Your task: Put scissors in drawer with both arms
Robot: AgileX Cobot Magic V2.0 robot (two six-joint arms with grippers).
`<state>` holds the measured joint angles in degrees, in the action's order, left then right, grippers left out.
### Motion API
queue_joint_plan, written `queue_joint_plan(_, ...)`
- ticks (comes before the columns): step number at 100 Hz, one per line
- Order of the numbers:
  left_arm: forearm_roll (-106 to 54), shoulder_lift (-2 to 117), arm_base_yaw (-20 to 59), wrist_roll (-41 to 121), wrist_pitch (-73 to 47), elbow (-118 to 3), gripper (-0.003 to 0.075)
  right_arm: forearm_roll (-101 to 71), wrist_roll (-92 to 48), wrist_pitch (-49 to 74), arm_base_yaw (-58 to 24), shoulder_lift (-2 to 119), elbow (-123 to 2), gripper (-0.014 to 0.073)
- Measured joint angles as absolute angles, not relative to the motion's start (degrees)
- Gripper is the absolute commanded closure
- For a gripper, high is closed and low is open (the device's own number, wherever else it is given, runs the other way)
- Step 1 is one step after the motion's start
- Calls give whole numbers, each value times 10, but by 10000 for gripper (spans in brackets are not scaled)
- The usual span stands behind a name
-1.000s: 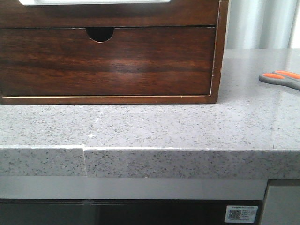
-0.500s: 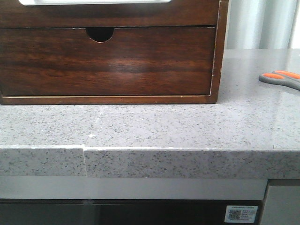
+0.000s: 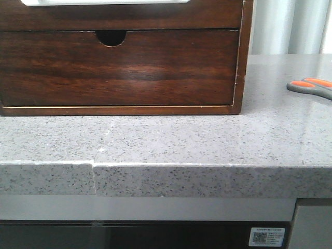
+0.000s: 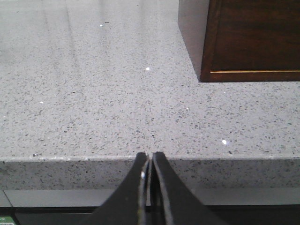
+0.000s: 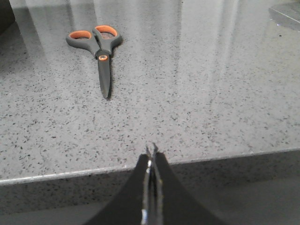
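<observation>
the scissors [image 5: 97,51] lie flat on the speckled grey stone countertop [image 3: 171,140], well off to the right of the wooden drawer cabinet [image 3: 245,57]. in the right wrist view the whole pair shows: grey handles with orange lining inside the loops, an orange pivot, blades closed together and pointing toward the counter's front edge. from the front only the handles [image 3: 311,87] show, at the right edge of the picture.

the right gripper [image 5: 151,152] sits low at the front edge of the counter, its two dark fingers pressed together with no gap worth speaking of, holding nothing. the scissors are well apart from it, further back on the stone and off to one side.

the left gripper [image 4: 150,159] is in the same posture at the counter's front edge, fingers closed tight against each other, nothing between them. ahead of it is bare stone, and beyond that the near corner of the cabinet [image 4: 208,70] standing on the counter.

in the front view the cabinet fills the upper left. the top drawer [image 3: 119,15], dark reddish-brown and glossy, has a long cut-out in its top edge showing white, and it looks closed, flush with the frame. below it is the lower drawer [image 3: 119,70] with a small half-round finger notch, also shut. neither arm shows in the front view. under the counter at the lower right is a white label [image 3: 266,236] with a printed code.
</observation>
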<state>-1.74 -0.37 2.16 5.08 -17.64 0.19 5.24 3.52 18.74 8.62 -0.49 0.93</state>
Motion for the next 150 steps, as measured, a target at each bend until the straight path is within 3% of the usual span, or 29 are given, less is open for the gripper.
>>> queue_joint_plan(88,-69,-4,22,51,-103,2,739,45,35,44,86,-5,10,645)
queue_joint_plan(150,-69,-4,22,51,-101,2,739,43,35,40,86,-5,10,644)
